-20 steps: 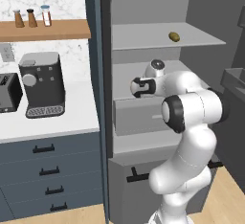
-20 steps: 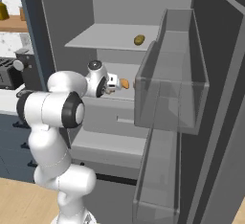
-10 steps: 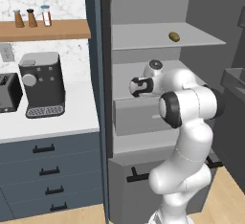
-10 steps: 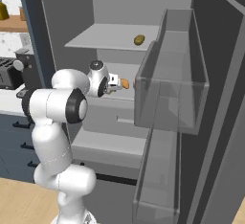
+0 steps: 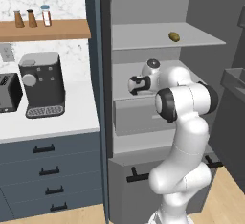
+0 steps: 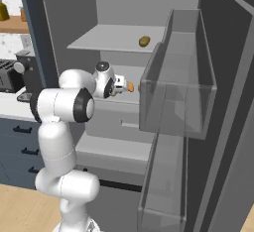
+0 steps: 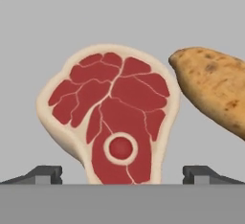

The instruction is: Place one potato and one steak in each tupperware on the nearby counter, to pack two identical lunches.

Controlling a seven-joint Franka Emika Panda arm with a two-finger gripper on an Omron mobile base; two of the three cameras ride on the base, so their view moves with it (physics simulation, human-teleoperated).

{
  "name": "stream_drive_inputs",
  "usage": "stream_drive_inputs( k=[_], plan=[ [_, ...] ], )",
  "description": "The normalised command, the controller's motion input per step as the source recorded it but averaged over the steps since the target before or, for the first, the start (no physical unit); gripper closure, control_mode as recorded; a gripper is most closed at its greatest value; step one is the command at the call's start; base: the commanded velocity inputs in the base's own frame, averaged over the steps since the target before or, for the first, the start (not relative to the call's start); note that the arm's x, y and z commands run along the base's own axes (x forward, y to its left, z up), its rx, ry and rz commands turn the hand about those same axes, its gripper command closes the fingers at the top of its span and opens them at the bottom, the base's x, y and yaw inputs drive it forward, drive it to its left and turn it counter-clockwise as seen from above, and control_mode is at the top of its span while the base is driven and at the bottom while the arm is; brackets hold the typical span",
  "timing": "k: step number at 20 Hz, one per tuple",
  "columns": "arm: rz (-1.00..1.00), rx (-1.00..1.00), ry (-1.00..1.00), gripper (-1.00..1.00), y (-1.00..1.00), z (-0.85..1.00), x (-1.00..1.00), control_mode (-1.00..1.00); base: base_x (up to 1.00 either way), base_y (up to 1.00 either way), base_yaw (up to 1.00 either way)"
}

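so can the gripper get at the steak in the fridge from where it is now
Probably yes. In the hand view the steak lies flat straight ahead between the open gripper fingertips, with nothing over it. The potato sits close beside its edge, so one finger may brush it.

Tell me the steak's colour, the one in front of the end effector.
Deep red with a cream fat rim, steak, clearest in the hand view.

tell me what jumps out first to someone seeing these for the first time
The raw red steak with a pale fat rim lies on the grey fridge shelf, between the open gripper fingertips. A brown speckled potato lies right beside it. A second small brown potato sits alone on the upper fridge shelf.
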Motion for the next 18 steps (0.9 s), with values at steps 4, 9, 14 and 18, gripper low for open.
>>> stream_drive_inputs(
  k=[4, 9, 14, 18],
  plan=[
    [0.0, 0.0, 0.0, -1.0, 0.0, 0.0, 0.0, -1.0, 0.0, 0.0, 0.0],
    [0.0, 0.0, 0.0, 1.0, 0.0, 0.0, 0.0, -1.0, 0.0, 0.0, 0.0],
    [0.0, 0.0, 0.0, 1.0, 0.0, 0.0, -0.03, -1.0, 0.0, 0.0, 0.0],
    [0.0, 0.0, -0.01, 1.0, 0.0, 0.0, -0.61, -1.0, 0.0, 0.0, 0.0]
  ],
)
